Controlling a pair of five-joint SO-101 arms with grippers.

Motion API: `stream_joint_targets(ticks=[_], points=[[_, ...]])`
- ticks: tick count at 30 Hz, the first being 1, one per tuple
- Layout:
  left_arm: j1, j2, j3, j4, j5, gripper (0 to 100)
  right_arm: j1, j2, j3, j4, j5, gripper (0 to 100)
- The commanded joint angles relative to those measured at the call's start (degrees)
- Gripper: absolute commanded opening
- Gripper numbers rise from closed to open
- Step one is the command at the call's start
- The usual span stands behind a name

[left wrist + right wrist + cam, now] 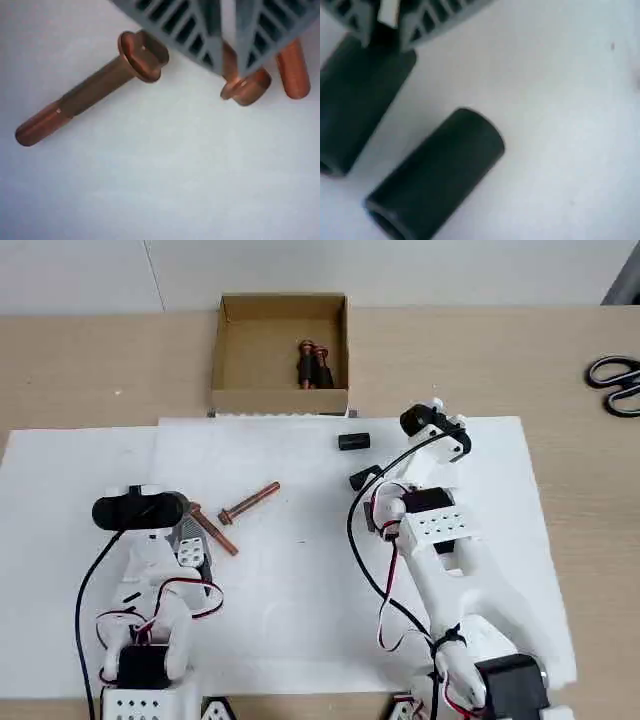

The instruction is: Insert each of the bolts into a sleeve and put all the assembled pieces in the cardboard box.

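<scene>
Done: the cardboard box [228,350] sits at 12 o'clock on the tabletop, with two assembled pieces [313,365] lying toward its 3 o'clock wall.
Left to do: by my count two bolts and two sleeves are unjoined on the white sheet [300,620], so the job looks about half done.
Bolts: the free bolt [250,502] lies near the sheet's middle. The straddled bolt [214,531] is just at its 8 o'clock.
Sleeves: the far sleeve [353,441] lies at 5 o'clock of the box. The near sleeve [362,479] is just below it.
Left hand [229,52]: its fingers stand either side of the straddled bolt's shank. I cannot tell whether it is clenched on it.
Right hand [382,37]: its tips are at the near sleeve's end. I cannot tell whether it is grasping or released.
High view adds: the box, its contents and the whole layout.
Left wrist view adds: the bolt heads' shape, and a copper stub [292,70] beside the straddled bolt that I cannot identify.
Right wrist view adds: the far sleeve's open bore.
</scene>
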Motion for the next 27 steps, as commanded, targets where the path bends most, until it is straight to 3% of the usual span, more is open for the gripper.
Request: stream_joint_targets(ticks=[1,5,11,19,27], points=[[-0.26,-0.35,-0.31,-0.18,-0.09,1,-0.04,-0.04,-1.85,-1.19,-0.09,2.3],[-0.26,-0.35,-0.31,-0.18,-0.09,1,-0.04,-0.40,-1.93,-0.84,-0.09,5.4],[-0.26,-0.35,-0.31,-0.18,-0.09,1,-0.22,-0.40,-5.98,3.65,0.00,21.1],[-0.35,-0.35,-0.31,-0.18,-0.09,1,-0.13,0.92,-10.64,3.30,1.67,14.0],[-0.35,-0.35,-0.31,0.26,-0.18,1,0.22,7.25,-12.13,2.86,1.58,13.6]])
